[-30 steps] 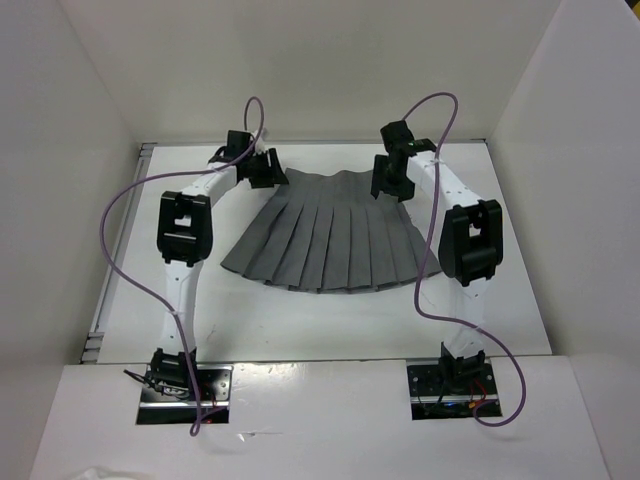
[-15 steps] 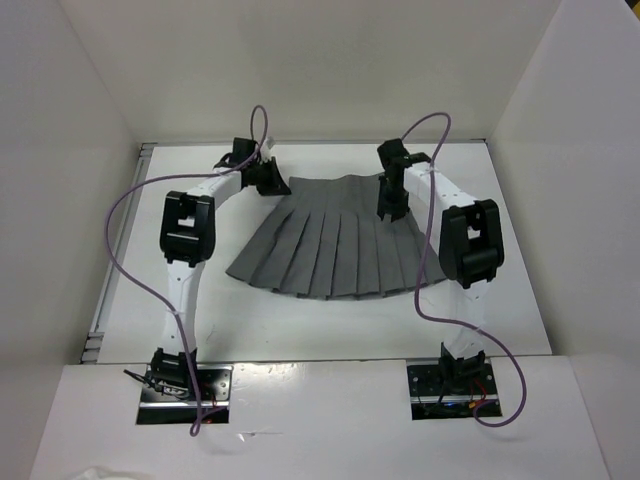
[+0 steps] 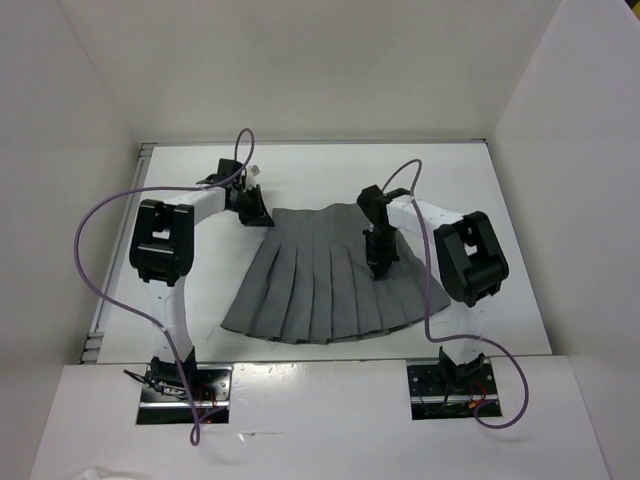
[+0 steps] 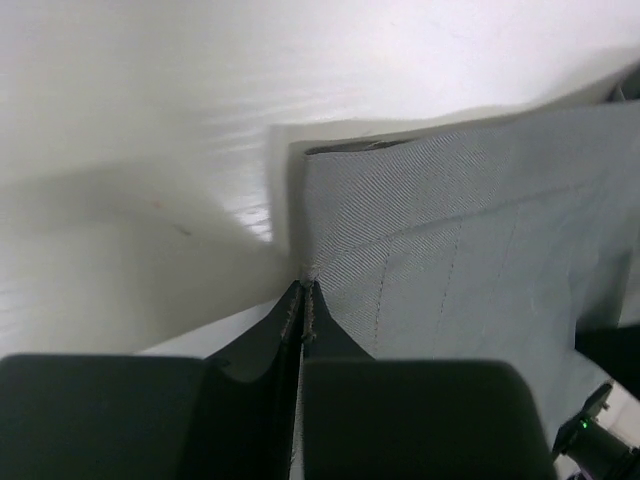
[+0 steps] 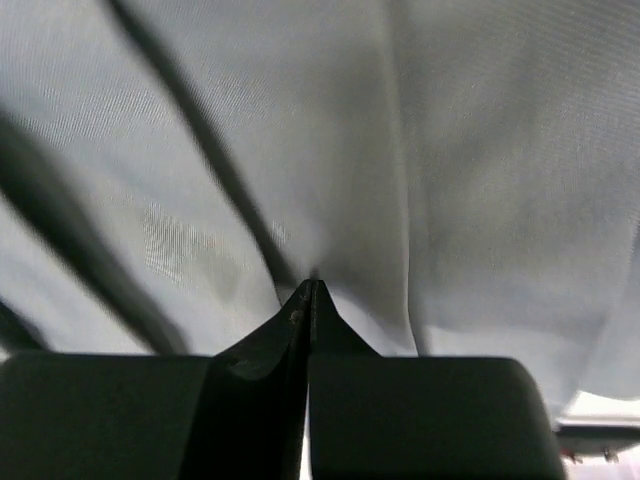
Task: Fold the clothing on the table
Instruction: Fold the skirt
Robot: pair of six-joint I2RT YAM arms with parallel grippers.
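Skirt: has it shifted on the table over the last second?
Yes. The skirt has slid toward the near edge of the table: its hem now lies much closer to that edge, with more bare white surface behind the waistband.

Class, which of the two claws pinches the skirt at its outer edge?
The left claw: it nips the skirt at its side edge near the waistband, while the right claw pinches pleated fabric further in.

The large white table [image 3: 300, 170] carries a dark grey pleated skirt [image 3: 320, 290], spread in a fan near its middle, narrow waistband to the far side, wide hem toward the near edge
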